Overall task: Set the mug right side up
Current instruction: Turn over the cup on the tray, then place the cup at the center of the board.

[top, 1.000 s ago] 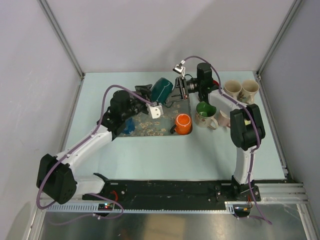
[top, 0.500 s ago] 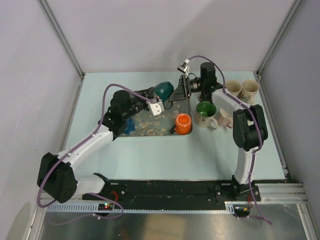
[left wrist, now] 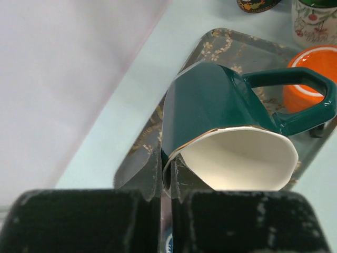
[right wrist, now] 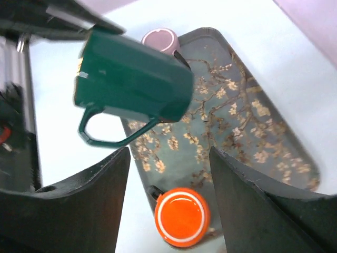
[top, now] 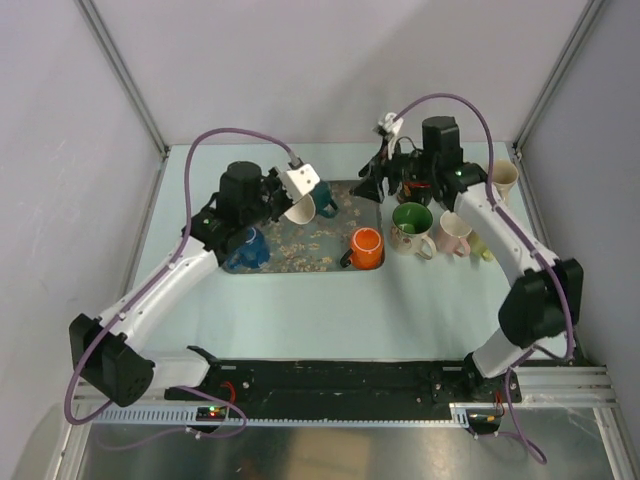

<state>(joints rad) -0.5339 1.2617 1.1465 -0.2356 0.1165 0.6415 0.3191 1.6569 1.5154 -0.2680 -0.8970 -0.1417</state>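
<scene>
At the left, the left gripper (left wrist: 168,176) was seen with its fingers pressed together on the rim of the dark green mug (left wrist: 210,105), one finger inside the white interior and one outside. The mug was held in the air above the tray (top: 305,250), roughly on its side, with its mouth turned toward the left wrist and its handle out to one side. The turning itself was therefore judged to be the step in hand: the mug was neither upside down nor yet upright.

For the next move, the right gripper would be called on to take the mug from the left gripper. The mug would then have to be lowered onto a bare part of the tray between the blue mug (top: 245,250) and the orange mug (top: 366,247), and only then released. Care would be needed, since a rim pinch lets a heavy mug swing.

Further right, the right gripper (right wrist: 168,158) was seen with its fingers spread and nothing between them, near the green mug but not touching it.

One tray was counted. At least seven mugs were counted in the top view: blue, dark green, orange, a white mug with a green inside (top: 410,222), a pink mug, a cream mug and a dark patterned mug. Whether more were hidden behind the right arm could not be told.
</scene>
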